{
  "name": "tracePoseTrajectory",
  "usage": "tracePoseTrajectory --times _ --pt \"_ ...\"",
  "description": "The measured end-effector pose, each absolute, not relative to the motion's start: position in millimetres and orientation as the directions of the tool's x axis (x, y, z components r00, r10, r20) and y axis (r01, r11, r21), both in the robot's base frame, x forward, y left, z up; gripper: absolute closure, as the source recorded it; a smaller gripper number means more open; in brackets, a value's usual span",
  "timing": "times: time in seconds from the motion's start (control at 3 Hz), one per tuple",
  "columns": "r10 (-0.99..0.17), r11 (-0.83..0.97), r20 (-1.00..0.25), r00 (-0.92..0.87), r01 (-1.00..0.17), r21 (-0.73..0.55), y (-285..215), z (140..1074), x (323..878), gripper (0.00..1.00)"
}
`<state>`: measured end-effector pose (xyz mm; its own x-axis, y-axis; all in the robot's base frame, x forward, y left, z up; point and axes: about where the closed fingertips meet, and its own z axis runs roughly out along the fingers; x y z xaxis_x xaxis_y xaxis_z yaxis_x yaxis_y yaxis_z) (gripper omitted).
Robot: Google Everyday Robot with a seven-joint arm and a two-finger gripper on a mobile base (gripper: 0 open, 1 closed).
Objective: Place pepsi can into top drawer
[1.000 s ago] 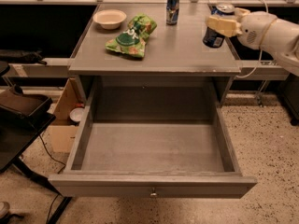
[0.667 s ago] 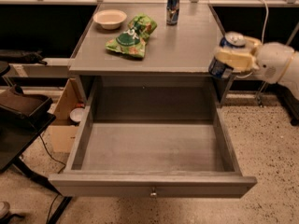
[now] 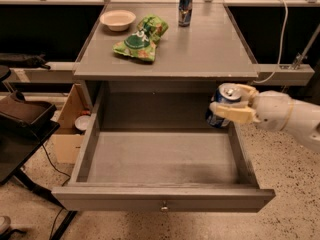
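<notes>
1. The gripper [image 3: 236, 102] is at the right, fingers [image 3: 234, 113] clamped on the pepsi can [image 3: 228, 92].
2. The can is upright between them, over the open top drawer's [image 3: 160, 196] right rear corner (seemingly clear of its floor).

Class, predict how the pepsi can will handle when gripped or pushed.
Likely rigid: the pepsi can looks undented in the tool, shut on it over the top drawer's right side. Smooth metal, perhaps slippery. Round, so apt to roll if tipped.
</notes>
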<state>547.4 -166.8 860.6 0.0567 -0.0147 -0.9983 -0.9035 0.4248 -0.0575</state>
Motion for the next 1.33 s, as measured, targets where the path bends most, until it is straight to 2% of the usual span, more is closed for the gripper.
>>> tracePoseTrajectory --times 0.33,0.67,1.33 --pt "-0.058 0.436 -0.991 0.121 -0.89 -0.135 -107 802 564 1.0" --pt "-0.075 0.454 -0.984 0.16 -0.873 -0.176 -76 778 586 1.0" --pt "-0.098 0.449 -0.983 0.153 -0.875 -0.181 -76 776 593 1.0"
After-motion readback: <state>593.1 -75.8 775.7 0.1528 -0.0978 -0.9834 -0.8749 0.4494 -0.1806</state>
